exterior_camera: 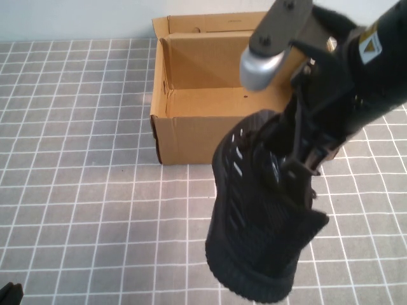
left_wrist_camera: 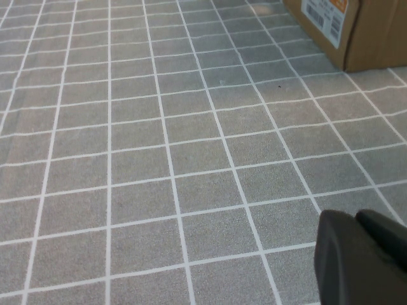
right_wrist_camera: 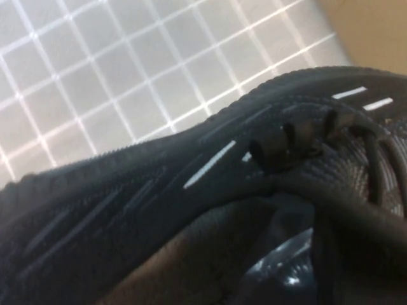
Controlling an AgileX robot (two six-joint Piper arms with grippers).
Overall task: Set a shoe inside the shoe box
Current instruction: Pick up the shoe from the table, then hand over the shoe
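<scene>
The shoe [exterior_camera: 261, 210] is held off the table by the right gripper [exterior_camera: 299, 152], whose fingers are clamped into the shoe's opening; the shoe hangs tilted, one end pointed down toward the near edge of the table [exterior_camera: 82, 210]. In the right wrist view the knit side, laces and part of the opening of the shoe [right_wrist_camera: 210, 190] are seen close up, with grid cloth and a bit of the box behind. The shoe box [exterior_camera: 191, 108] sits toward the far edge of the table, open at the top, lid flap standing up behind it; its near wall lies just beyond the hanging shoe, and the shoe overlaps that wall's right part in the high view. The box's right side is hidden by the right arm. The left gripper [left_wrist_camera: 362, 260] is parked low by the near left corner, fingers closed together, nothing held. A corner of the shoe box [left_wrist_camera: 343, 32] with a printed label is seen well apart from it. The grid surface left of the box and the shoe is bare
</scene>
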